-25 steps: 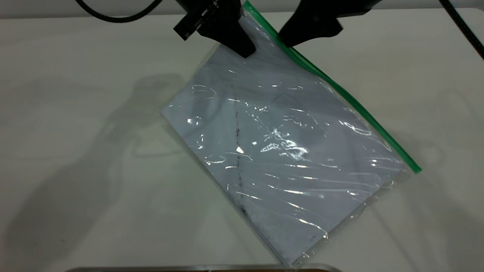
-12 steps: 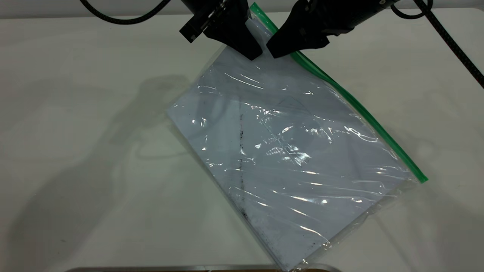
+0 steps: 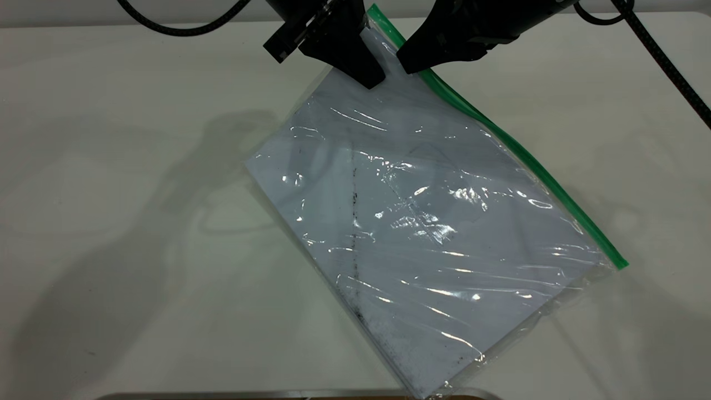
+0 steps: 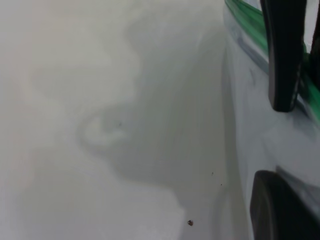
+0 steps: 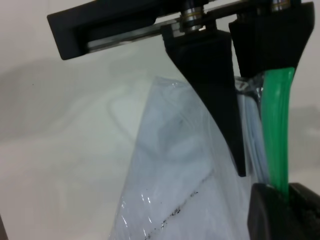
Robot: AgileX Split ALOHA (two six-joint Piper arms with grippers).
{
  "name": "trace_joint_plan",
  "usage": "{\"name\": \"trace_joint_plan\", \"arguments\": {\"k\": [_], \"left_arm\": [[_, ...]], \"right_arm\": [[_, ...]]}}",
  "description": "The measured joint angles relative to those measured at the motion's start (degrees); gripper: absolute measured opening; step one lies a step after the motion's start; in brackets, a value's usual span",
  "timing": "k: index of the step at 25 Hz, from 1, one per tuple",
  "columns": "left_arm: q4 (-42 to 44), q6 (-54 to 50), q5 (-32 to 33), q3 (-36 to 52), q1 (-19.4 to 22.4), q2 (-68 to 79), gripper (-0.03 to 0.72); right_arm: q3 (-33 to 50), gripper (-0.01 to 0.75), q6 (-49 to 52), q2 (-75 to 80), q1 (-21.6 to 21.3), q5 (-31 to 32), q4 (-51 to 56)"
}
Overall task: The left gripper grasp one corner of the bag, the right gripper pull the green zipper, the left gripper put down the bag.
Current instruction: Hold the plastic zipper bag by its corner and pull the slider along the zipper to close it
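The bag [image 3: 422,222] is a clear pouch with a white sheet and a dark smudge line. It hangs slanted over the table, its lower end low near the front edge. My left gripper [image 3: 373,82] is shut on the bag's top corner [image 3: 373,12]. The green zipper [image 3: 516,150] runs down the bag's right long edge. My right gripper [image 3: 404,65] is closed round the zipper's top end, right beside the left gripper. In the right wrist view the green strip [image 5: 277,125] passes between the right gripper's [image 5: 287,192] fingers. The slider tab is hidden.
The white table [image 3: 111,222] lies bare to the left and right of the bag. A metal-edged thing [image 3: 278,395] shows at the front edge. Black cables [image 3: 666,50] hang at the back corners.
The bag has shifted slightly down and to the right. My right gripper has come in from the right onto the top of the green zipper. My left gripper has stayed on the corner.
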Motion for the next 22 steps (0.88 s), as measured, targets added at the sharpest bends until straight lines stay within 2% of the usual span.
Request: {"name": "trace_joint_plan", "arguments": {"k": [6, 22], "left_arm": [[-0.5, -0.3, -0.4, 0.0, 0.1, 0.0, 0.051], [-6.2, -0.3, 0.4, 0.1, 3.7, 0.1, 0.051]], "right_arm": [[-0.2, 0.033, 4.4, 0.0, 0.0, -1.2, -1.8], [-1.5, 0.033, 24.6, -0.2, 0.3, -4.3, -19.0]]}}
